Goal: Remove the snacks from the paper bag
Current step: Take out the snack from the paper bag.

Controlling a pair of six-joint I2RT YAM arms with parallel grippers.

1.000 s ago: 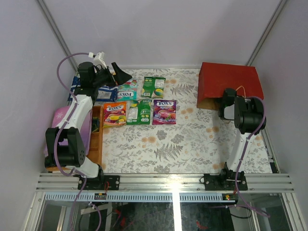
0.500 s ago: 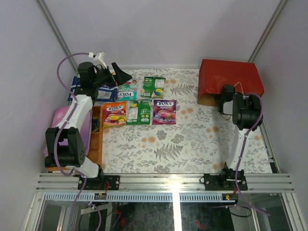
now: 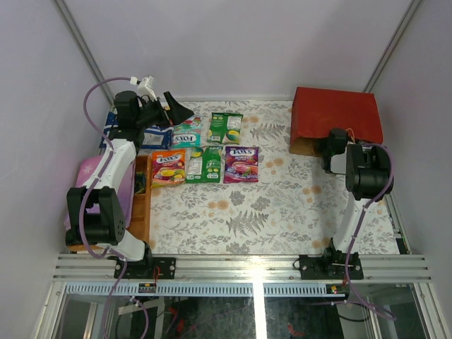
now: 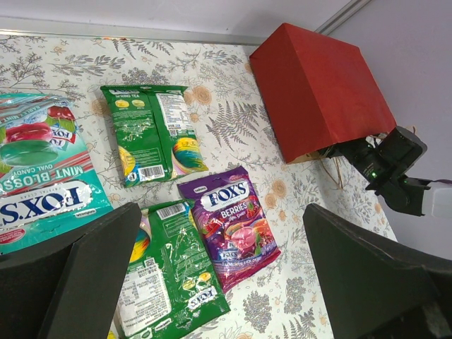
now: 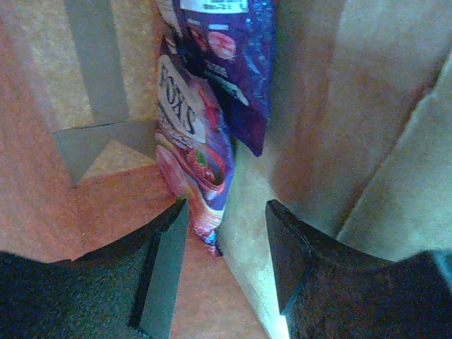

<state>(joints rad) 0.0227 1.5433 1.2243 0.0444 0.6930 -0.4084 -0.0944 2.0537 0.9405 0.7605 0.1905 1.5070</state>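
The right pincer [image 5: 224, 226] sat inside the mouth of the large red paper bag [image 3: 332, 113], which lay at the far right of the floral surface [image 3: 268, 212]. Its fingers stood apart, straddling the tip of a glossy purple-and-pink FOX'S packet [image 5: 191, 148] without gripping it. Retrieval seemed in hand; the next move called for closing squarely on that slippery edge. The left pincer [image 4: 220, 219] hung wide open above a glossy green packet [image 4: 169, 282] outside the bag.

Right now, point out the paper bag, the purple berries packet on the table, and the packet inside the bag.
paper bag [image 3: 332, 113]: top external view, red upper face.
purple berries packet [image 3: 241, 164]: top external view, centre of front.
packet inside the bag [image 5: 194, 148]: right wrist view, middle of front.
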